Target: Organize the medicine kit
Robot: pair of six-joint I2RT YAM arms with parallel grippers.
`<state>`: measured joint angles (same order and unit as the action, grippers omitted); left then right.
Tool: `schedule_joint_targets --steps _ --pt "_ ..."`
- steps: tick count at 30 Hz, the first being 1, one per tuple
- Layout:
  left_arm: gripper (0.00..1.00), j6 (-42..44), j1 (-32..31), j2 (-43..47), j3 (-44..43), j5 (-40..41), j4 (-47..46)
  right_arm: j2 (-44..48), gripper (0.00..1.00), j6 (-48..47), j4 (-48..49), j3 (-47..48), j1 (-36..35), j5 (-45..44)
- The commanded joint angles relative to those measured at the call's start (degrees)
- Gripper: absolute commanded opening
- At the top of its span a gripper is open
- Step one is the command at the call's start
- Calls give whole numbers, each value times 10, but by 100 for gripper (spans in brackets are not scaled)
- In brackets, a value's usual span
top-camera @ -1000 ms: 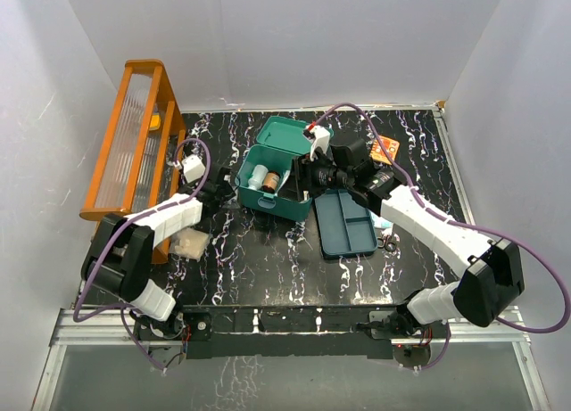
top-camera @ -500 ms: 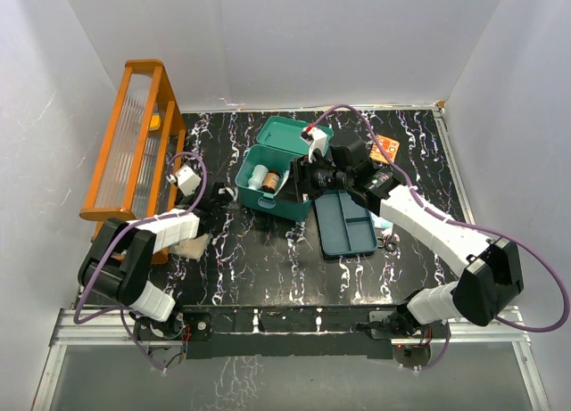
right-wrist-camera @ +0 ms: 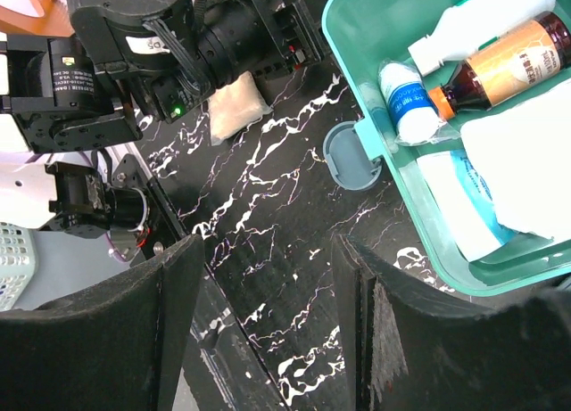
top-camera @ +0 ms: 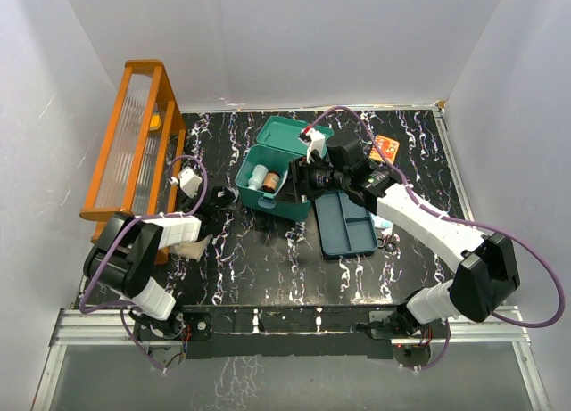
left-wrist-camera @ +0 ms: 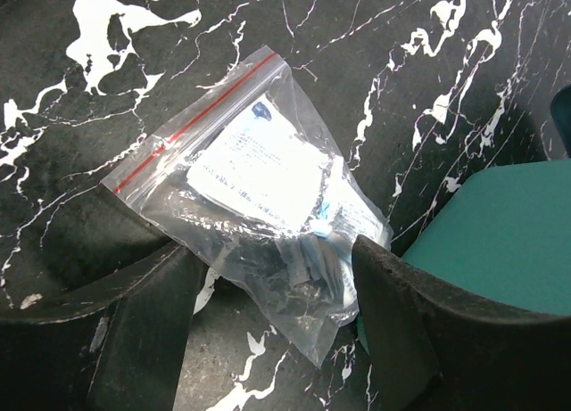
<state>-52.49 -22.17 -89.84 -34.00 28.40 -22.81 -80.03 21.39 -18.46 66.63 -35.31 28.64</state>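
The medicine kit (top-camera: 272,206) is an open teal box with its lid (top-camera: 285,133) tipped back. Its three-compartment tray (top-camera: 348,237) lies on the table to the right. Inside the box (right-wrist-camera: 513,277) lie a brown bottle (right-wrist-camera: 500,63), white bottles and white packets. A clear zip bag (left-wrist-camera: 259,170) with a red strip lies on the black marble beside the box's left wall (left-wrist-camera: 500,242). My left gripper (left-wrist-camera: 277,255) is open, its fingers astride the bag's near corner, and shows low beside the box (top-camera: 220,197). My right gripper (right-wrist-camera: 268,250) hangs open and empty over the table by the box's near wall (top-camera: 299,181).
An orange wooden rack (top-camera: 134,143) stands along the left edge. A beige pouch (top-camera: 192,242) lies at its foot. An orange packet (top-camera: 385,146) sits at the back right, and a small dark item (top-camera: 388,243) lies right of the tray. White walls enclose the table.
My left gripper has moved down a little toward the bag, and its fingers have come closer together around the zip bag. The right gripper has barely moved over the box.
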Motion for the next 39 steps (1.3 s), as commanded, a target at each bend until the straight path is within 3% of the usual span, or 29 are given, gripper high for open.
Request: schedule_joint_targets --steps 1,14,18,23,31,39 --pt "65 -12 5 -14 8 0 -21 1 57 4 22 9 -2 -2" --pt "43 -11 6 -17 9 5 -58 -7 57 4 19 11 -2 -6" --pt "29 -6 6 -2 9 14 -54 -1 57 4 19 11 -2 -9" --pt "26 10 8 11 5 12 -45 -1 57 5 18 11 -2 -4" --pt "0 83 16 63 7 -32 -45 4 57 8 19 11 -2 -12" --pt "0 163 25 166 -29 -49 74 19 57 17 23 5 -3 -37"
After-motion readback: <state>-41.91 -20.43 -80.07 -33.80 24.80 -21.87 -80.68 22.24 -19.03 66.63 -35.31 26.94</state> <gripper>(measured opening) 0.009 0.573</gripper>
